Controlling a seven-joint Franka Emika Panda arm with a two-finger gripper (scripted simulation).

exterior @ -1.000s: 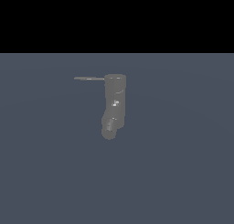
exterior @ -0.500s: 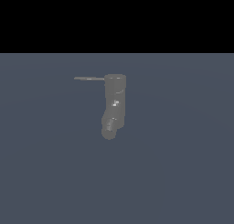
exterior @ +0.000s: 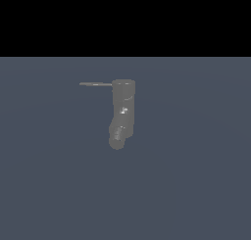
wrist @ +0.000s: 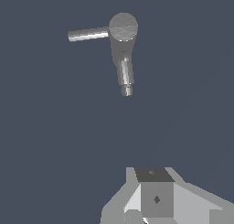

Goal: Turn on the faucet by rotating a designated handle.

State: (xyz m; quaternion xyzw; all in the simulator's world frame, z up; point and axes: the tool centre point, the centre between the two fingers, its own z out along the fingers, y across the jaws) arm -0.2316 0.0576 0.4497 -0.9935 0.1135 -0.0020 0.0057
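The dark grey faucet (exterior: 123,104) stands upright on the flat grey-blue floor, its ribbed spout (exterior: 117,136) angling down toward the camera. The handle (exterior: 95,84), a thin flat rod, sticks out level from the faucet's top toward the exterior view's left. From above, the wrist view shows the faucet's round top (wrist: 123,26), the handle (wrist: 87,34) and the spout (wrist: 125,74). Only a grey blocky part of my gripper (wrist: 153,175) shows at the edge of the wrist view, well apart from the faucet, touching nothing. The arm is out of the exterior view.
The grey-blue floor (exterior: 196,185) spreads around the faucet on all sides. A black band fills the upper part of the exterior view.
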